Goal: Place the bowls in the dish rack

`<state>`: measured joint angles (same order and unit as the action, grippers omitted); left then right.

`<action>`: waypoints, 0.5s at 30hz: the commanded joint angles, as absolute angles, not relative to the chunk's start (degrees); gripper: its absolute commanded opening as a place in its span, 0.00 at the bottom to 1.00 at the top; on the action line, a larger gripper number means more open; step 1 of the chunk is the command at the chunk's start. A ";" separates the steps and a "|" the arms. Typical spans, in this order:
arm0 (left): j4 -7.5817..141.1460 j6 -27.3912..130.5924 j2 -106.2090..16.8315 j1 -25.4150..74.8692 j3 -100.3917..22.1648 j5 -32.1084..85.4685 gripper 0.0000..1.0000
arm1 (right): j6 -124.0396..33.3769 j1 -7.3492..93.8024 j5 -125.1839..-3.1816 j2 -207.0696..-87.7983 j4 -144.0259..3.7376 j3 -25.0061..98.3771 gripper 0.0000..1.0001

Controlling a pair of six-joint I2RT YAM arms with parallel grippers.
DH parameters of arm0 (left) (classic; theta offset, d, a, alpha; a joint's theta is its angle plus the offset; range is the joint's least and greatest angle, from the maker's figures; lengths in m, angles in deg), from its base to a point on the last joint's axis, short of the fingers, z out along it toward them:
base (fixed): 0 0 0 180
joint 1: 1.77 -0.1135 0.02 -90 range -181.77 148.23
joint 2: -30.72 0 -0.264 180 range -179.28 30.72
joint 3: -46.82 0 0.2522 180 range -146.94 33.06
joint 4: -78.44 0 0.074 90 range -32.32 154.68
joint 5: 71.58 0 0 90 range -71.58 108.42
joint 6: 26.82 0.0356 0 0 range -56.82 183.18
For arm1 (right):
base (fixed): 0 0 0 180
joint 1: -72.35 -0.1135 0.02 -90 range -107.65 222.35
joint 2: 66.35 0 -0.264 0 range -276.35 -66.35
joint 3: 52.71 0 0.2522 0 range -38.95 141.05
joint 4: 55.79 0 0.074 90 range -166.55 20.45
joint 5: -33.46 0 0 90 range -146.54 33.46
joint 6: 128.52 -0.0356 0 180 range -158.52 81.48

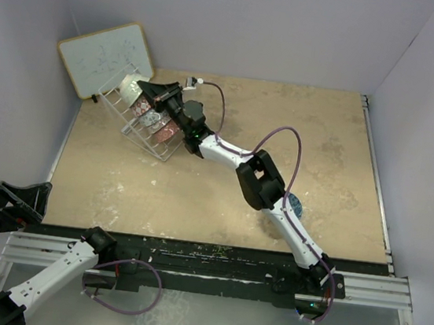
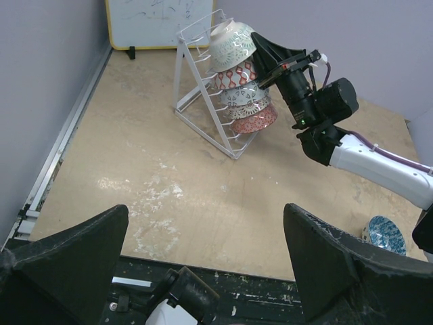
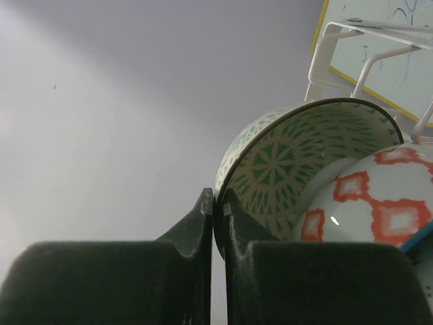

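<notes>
**Operator:** Overhead first. Where's my load?

**Spotter:** Your dish rack sits at the upper left, tilted, just in front of the whiteboard. Your right gripper reaches diagonally from the lower right to the rack's top end. 1 blue bowl waits on the table at centre right, half hidden by that arm. Your left gripper is at the lower left, well apart from everything. I'd judge that keeps it out of the working arm's way.

**Operator:** Left wrist view?

**Spotter:** Its fingers are spread wide with nothing between them. Beyond them, at upper centre, I count 4 bowls on edge in the rack, each nested against the next. The tilt and the wires look like what holds them there. The top one, the green-patterned bowl, has your right gripper at its rim.

**Operator:** And the right wrist?

**Spotter:** At frame centre your fingers are pressed together, pinching that bowl's thin rim. Gripping the edge makes sense, since the bowl looks too wide to span. A red-diamond bowl nests against it at the lower right.

**Operator:** Surface and room?

**Spotter:** The table is a tan board, scuffed white toward the bottom of the frame. Plain pale walls close in 3 sides.
</notes>
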<state>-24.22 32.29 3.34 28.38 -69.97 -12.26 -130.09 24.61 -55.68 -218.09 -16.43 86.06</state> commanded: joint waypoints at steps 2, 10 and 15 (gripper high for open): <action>-23.73 32.17 3.10 28.73 -70.82 -12.71 0.99 | -131.37 23.65 -52.58 -213.62 -14.62 86.65 0.03; -24.00 32.43 3.24 28.72 -71.92 -12.47 0.99 | -133.38 22.77 -50.04 -213.65 -16.62 84.80 0.07; -23.90 32.57 3.08 28.71 -72.05 -12.68 0.99 | -132.08 22.78 -49.48 -210.79 -18.76 81.83 0.15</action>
